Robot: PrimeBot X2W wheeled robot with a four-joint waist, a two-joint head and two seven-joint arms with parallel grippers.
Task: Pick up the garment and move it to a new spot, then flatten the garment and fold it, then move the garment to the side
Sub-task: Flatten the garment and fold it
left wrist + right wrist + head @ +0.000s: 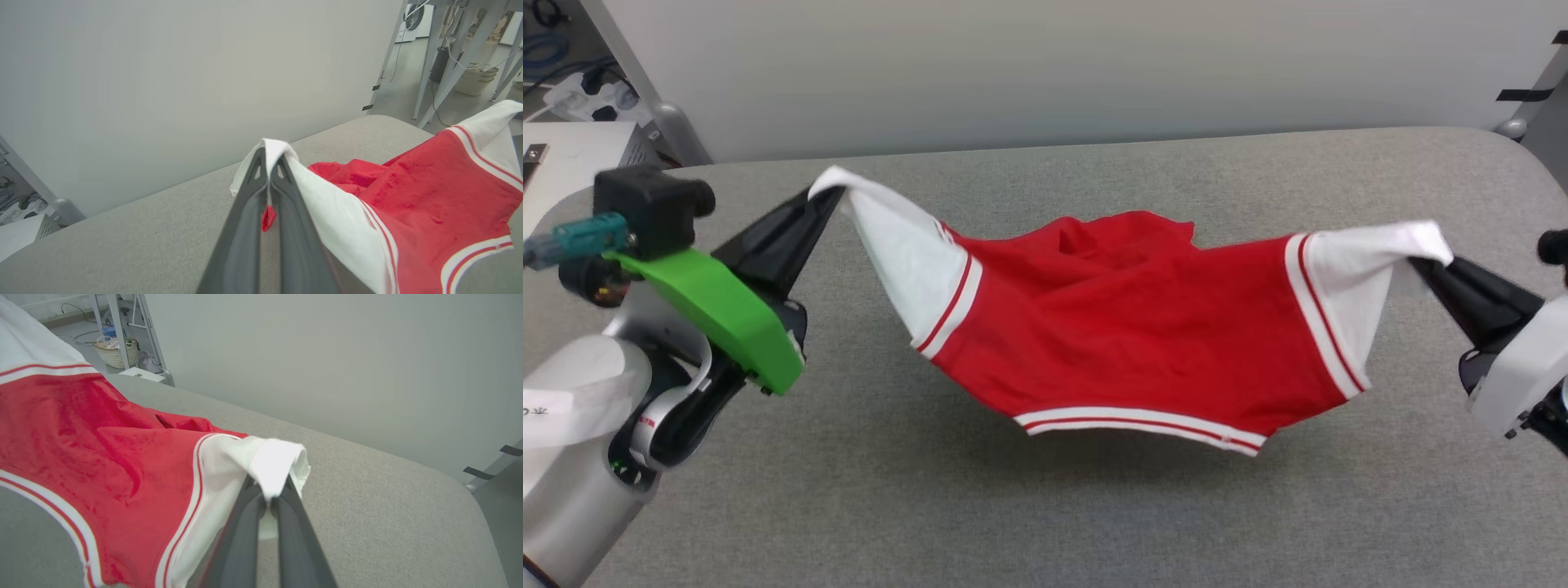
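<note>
Two grippers pinch the red jersey T-shirt (pixel 1127 327) by a white sleeve each: left gripper (pixel 827 194) and right gripper (pixel 1419 263) both clamped on a cuff, shirt slung like a hammock over the grey padded table (pixel 1045 506), hem sagging low. For a clean move, probably carry both ends level and evenly spaced, taut enough to stop bunching. Arms come in from opposite sides, fingers angled inward and up.

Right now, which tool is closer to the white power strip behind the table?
Left. The left tool pinches a white sleeve on the power strip's side of the table; the right tool holds the other sleeve at the far end.
</note>
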